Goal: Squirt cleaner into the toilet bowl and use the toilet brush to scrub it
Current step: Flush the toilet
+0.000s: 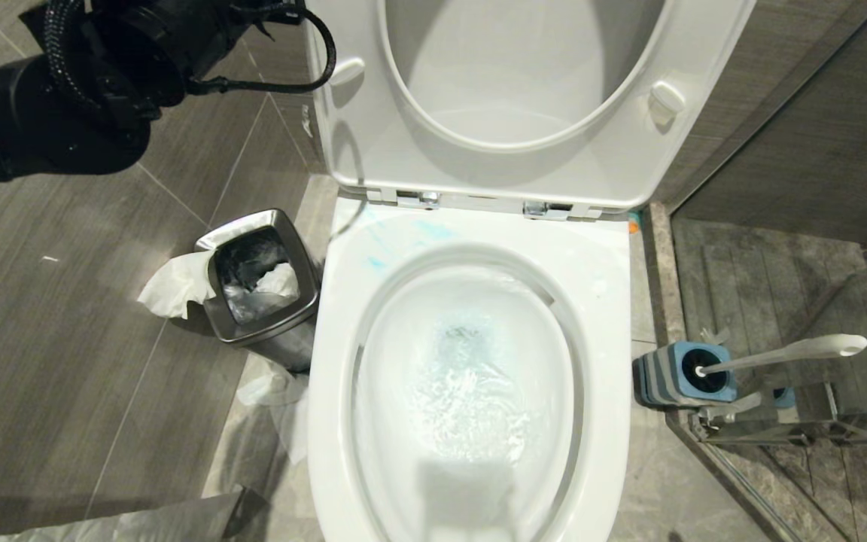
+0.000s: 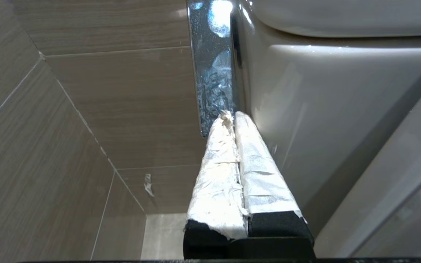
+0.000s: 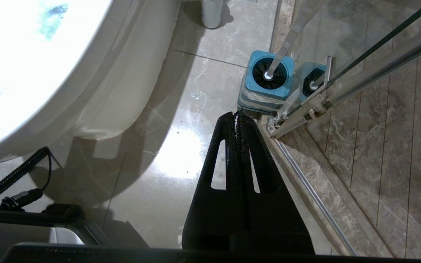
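The toilet bowl (image 1: 343,316) stands open, and water swirls and foams around its drain. Thin turquoise streaks of cleaner (image 1: 384,248) lie on the back of the rim. The toilet brush (image 1: 795,352) stands in its blue striped holder (image 1: 655,376) to the right of the bowl, head down and handle leaning right. My left gripper (image 2: 232,116), wrapped in white tape, is shut and empty. Its tips are at the lower end of a chrome lever (image 2: 212,65) on the side of the white tank (image 2: 323,109). My right gripper (image 3: 238,116) hangs shut and empty, low over the floor just short of the holder.
A steel waste bin (image 1: 264,278) with a tissue (image 1: 174,286) draped over its edge stands left of the bowl. The seat and lid (image 1: 516,98) are raised. A glass shower door with a metal frame (image 1: 780,421) runs close behind the brush holder.
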Robot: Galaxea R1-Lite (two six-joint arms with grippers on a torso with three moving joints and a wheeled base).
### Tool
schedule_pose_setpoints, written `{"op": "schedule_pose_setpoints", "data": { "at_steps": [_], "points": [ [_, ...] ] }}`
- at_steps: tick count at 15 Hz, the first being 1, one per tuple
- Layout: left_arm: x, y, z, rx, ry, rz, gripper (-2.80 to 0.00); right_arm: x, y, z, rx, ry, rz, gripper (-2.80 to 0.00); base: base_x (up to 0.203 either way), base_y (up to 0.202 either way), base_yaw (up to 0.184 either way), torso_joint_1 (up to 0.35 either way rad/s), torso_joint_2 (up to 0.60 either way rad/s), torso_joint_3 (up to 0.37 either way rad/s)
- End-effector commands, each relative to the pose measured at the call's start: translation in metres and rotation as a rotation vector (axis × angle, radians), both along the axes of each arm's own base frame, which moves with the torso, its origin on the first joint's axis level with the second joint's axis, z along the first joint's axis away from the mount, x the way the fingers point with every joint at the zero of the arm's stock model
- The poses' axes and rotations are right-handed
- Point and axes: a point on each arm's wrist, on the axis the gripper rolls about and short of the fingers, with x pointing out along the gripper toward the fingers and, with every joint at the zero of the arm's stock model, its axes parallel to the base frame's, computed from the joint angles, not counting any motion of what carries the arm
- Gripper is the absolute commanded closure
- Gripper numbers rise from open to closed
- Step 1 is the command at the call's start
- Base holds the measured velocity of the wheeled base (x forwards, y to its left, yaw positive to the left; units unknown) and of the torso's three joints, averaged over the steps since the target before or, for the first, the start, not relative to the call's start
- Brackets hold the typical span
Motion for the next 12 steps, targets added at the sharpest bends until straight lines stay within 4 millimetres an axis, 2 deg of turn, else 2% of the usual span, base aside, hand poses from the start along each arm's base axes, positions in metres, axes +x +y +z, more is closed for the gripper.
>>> {"op": "schedule_pose_setpoints", "data": {
  "at_steps": [1, 8, 12],
  "points": [
    [-0.021, 0.01, 0.019, -0.013, -0.053, 0.005, 0.0, 0.0, 0.0, 0.0, 0.0, 0.001, 0.001, 0.0, 0.0, 0.0, 0.0, 0.0, 0.0, 0.0],
    [-0.025, 0.01, 0.022, -0.01, -0.059, 0.005, 0.0, 0.0, 0.0, 0.0, 0.0, 0.002, 0.001, 0.0, 0.0, 0.0, 0.0, 0.0, 0.0, 0.0],
    [-0.056, 0.025, 0.045, -0.022, -0.128, 0.018, 0.0, 0.0, 0.0, 0.0, 0.0, 0.0, 0.001, 0.0, 0.0, 0.0, 0.0, 0.0, 0.0, 0.0]
  ]
}}
